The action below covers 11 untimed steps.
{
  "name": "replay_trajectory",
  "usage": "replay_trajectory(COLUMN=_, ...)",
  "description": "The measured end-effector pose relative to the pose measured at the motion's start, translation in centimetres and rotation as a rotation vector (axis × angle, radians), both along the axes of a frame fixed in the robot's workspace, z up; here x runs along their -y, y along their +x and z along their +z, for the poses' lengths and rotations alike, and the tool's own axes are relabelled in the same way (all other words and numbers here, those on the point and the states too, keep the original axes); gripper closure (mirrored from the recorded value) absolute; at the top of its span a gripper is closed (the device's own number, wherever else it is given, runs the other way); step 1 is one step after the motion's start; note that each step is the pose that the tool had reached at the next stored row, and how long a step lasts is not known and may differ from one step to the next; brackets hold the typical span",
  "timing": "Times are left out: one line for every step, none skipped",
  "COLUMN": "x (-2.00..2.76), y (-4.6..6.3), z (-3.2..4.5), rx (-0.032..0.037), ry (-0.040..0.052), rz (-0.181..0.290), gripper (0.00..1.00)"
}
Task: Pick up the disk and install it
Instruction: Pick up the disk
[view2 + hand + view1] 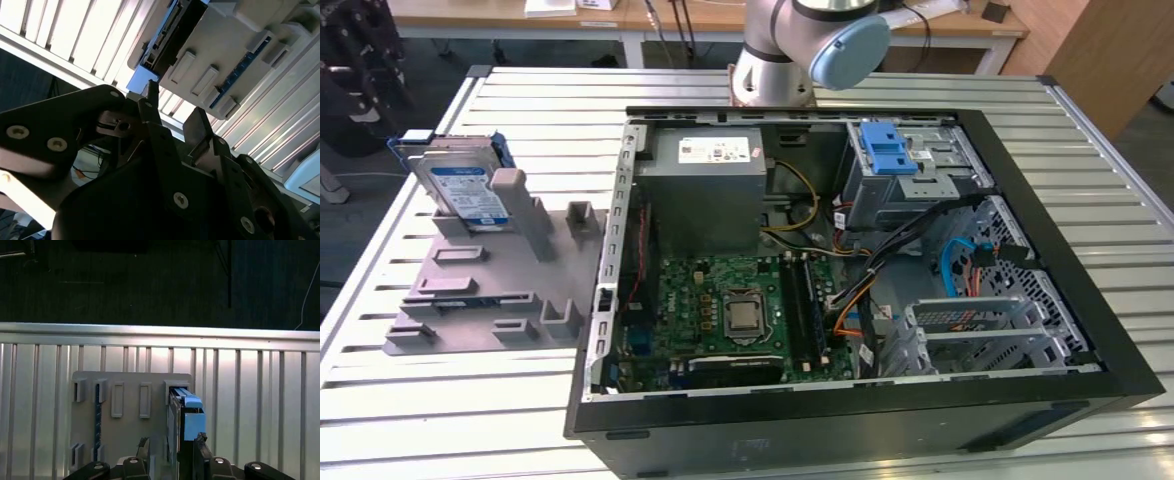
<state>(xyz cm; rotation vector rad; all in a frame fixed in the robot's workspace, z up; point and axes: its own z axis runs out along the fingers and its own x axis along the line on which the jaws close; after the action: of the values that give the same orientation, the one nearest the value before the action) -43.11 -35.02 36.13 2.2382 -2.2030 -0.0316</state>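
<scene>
End effector (172, 446) open, fingers apart, holding nothing, hovers over disk (464, 190). Disk stands on edge in grey holder (480, 300) on desk (547, 100), beside open computer case (854, 415).

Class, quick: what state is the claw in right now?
Claw: open, holding nothing; the disk stands on edge in the grey holder.

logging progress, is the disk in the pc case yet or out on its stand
Out: the disk stands on edge in the grey holder, outside the open computer case.
</scene>
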Motion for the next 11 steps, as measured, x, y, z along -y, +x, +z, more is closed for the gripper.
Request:
replay_trajectory(x=-0.02, y=-0.01, z=-0.18, rx=0.0002, ry=0.0008, rz=0.001, gripper=0.53)
replay_trajectory(x=-0.06, y=-0.03, z=-0.33, rx=0.0002, ry=0.0018, rz=0.001, gripper=0.53)
replay_trajectory(x=-0.12, y=-0.04, z=-0.44, rx=0.0000, ry=0.0021, rz=0.001, gripper=0.53)
replay_trajectory(x=-0.17, y=-0.05, z=-0.53, rx=-0.0001, ry=0.0034, rz=0.001, gripper=0.53)
replay_trajectory(x=-0.25, y=-0.06, z=-0.61, rx=0.0001, ry=0.0046, rz=0.001, gripper=0.53)
replay_trajectory(x=-0.33, y=-0.08, z=-0.67, rx=0.0002, ry=0.0059, rz=0.001, gripper=0.53)
replay_trajectory(x=-0.40, y=-0.13, z=-0.74, rx=0.0002, ry=0.0072, rz=0.001, gripper=0.51)
replay_trajectory(x=-0.47, y=-0.20, z=-0.81, rx=0.0002, ry=0.0082, rz=0.001, gripper=0.46)
replay_trajectory(x=-0.53, y=-0.27, z=-0.89, rx=0.0002, ry=0.0089, rz=0.001, gripper=0.46)
replay_trajectory(x=-0.58, y=-0.35, z=-0.99, rx=0.0005, ry=0.0093, rz=0.001, gripper=0.46)
replay_trajectory(x=-0.63, y=-0.43, z=-1.13, rx=0.0008, ry=0.0095, rz=0.001, gripper=0.40)
